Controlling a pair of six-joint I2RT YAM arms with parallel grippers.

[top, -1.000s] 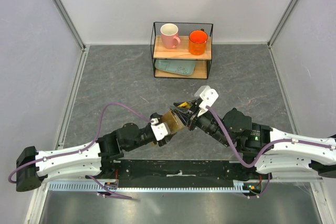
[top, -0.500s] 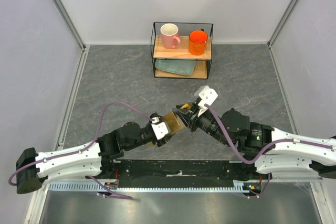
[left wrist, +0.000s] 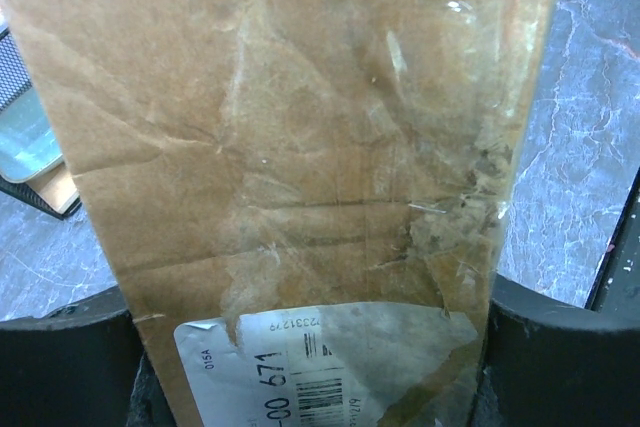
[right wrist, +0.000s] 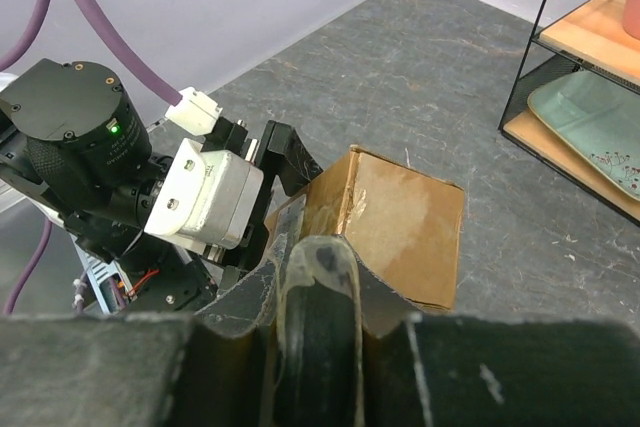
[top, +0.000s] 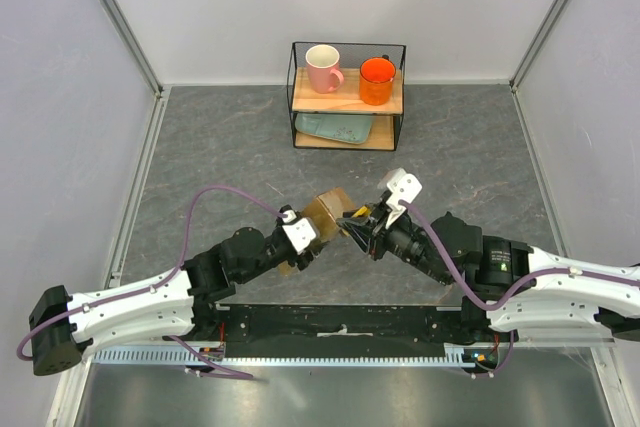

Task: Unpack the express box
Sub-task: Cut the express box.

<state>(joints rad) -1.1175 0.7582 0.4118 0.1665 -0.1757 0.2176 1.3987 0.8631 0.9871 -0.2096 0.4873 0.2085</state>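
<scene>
express box (top: 328,209) has shifted, clamped in left tool (top: 308,234); right tool (top: 358,225) pinches dark object (right wrist: 320,347); rack (top: 350,100) beyond.

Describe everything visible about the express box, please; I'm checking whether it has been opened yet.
The express box is a block-shaped brown cardboard parcel, creased and glazed with clear tape, with a ragged-edged white barcode label. No open flap shows. The left claw clamps it across its width, holding it tilted over the grey table. The right claw is at its near edge; what it pinches is unclear.
</scene>
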